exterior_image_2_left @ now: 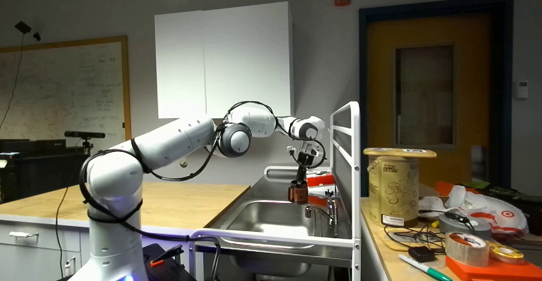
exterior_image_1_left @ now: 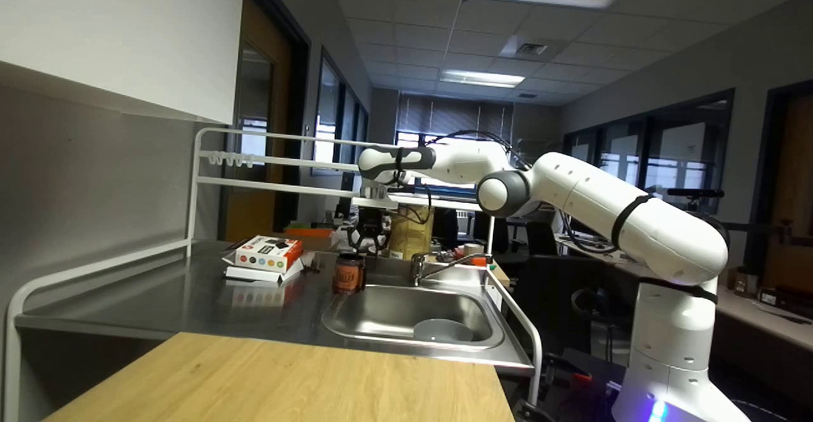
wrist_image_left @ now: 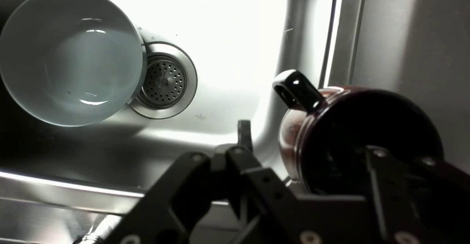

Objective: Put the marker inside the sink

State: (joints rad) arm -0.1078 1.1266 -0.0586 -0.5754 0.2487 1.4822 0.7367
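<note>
Gripper [exterior_image_1_left: 369, 244] gapes wide, seemingly empty, over mug [wrist_image_left: 358, 126], three o'clock in wrist view. Green-capped marker [exterior_image_2_left: 424, 267]: side table [exterior_image_2_left: 394, 271], four o'clock in exterior view; mug interior too dark. Closing here likely grabs mug; shift toward three.

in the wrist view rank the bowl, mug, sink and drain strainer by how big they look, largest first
Largest: the sink.
Next: the bowl and the mug, unranked; they look close in size, and the mug is partly covered and seems nearer.
Smallest: the drain strainer.
</note>
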